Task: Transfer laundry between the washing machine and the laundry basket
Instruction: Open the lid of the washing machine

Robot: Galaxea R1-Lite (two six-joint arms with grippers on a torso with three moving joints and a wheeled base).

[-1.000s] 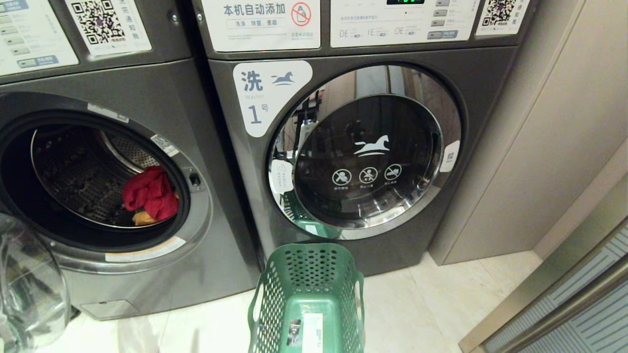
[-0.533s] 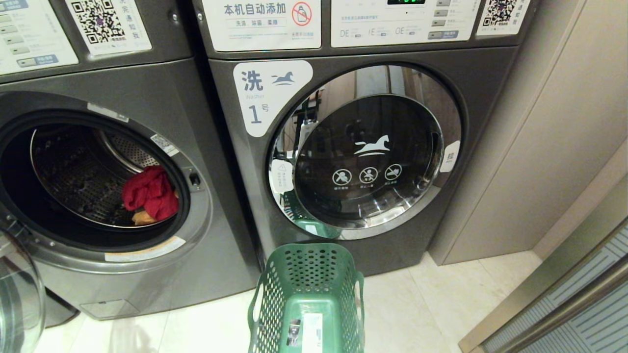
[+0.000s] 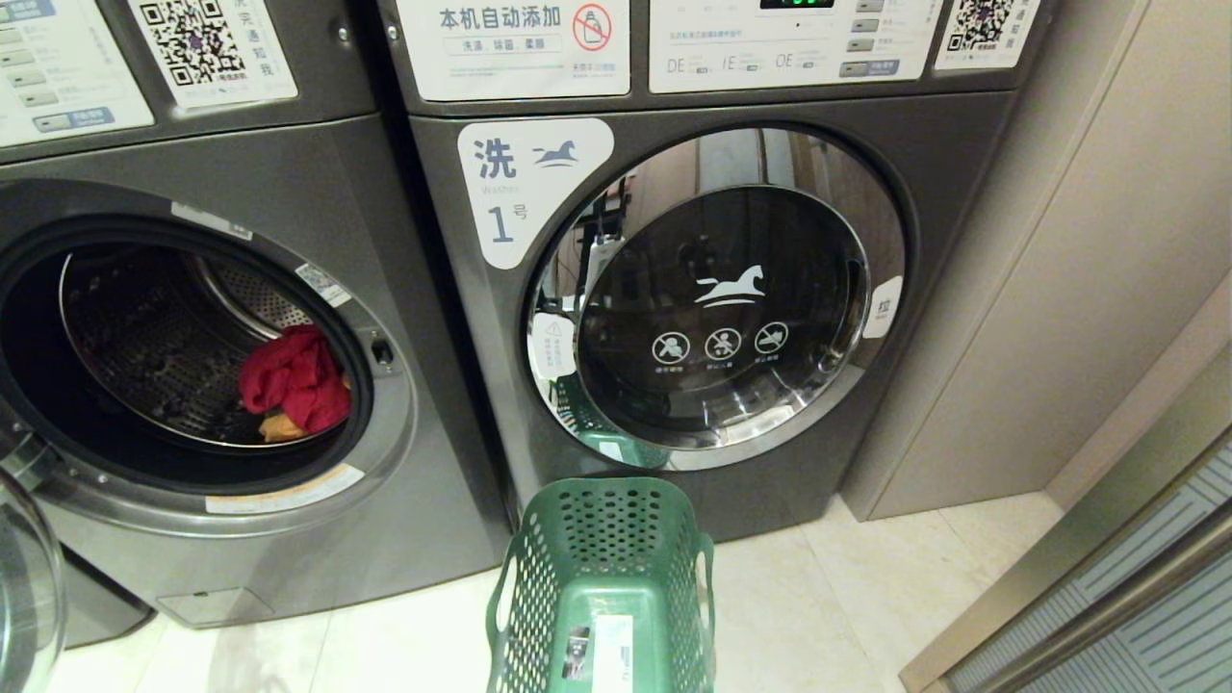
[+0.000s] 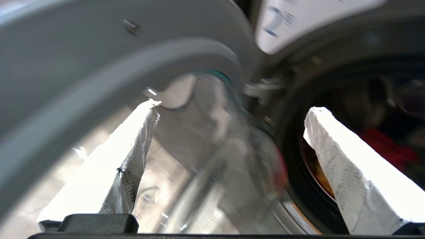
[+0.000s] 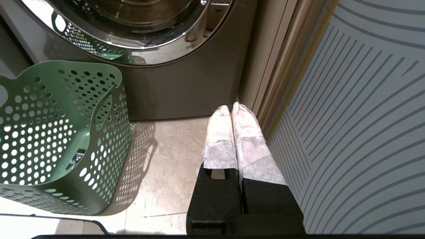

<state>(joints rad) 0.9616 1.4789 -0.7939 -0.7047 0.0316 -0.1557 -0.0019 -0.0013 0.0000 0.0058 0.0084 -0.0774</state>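
The washing machine (image 3: 289,173) on the left stands with its door (image 3: 24,587) swung wide open. In its drum lies the laundry: a bright red cloth (image 3: 294,375) over a small orange-yellow piece (image 3: 279,426). The green laundry basket (image 3: 602,539) sits on the floor in front, holding only a white sticker. My left gripper (image 4: 234,106) is open and empty, hovering between the door's glass bowl (image 4: 212,139) and the drum mouth, where the red cloth (image 4: 385,146) shows dimly. My right gripper (image 5: 230,106) is shut on nothing, low over the floor to the right of the basket (image 5: 109,132).
A like machine labelled 1 (image 3: 722,298) stands to the right with its chrome-ringed door closed, right behind the basket. A beige wall panel (image 3: 1059,289) and a striped panel (image 5: 358,116) close in the right side. Pale floor tiles (image 3: 818,616) surround the basket.
The open door's glass has swung further out to the left, leaving only its edge in the head view. The laundry, basket and right arm have not moved.
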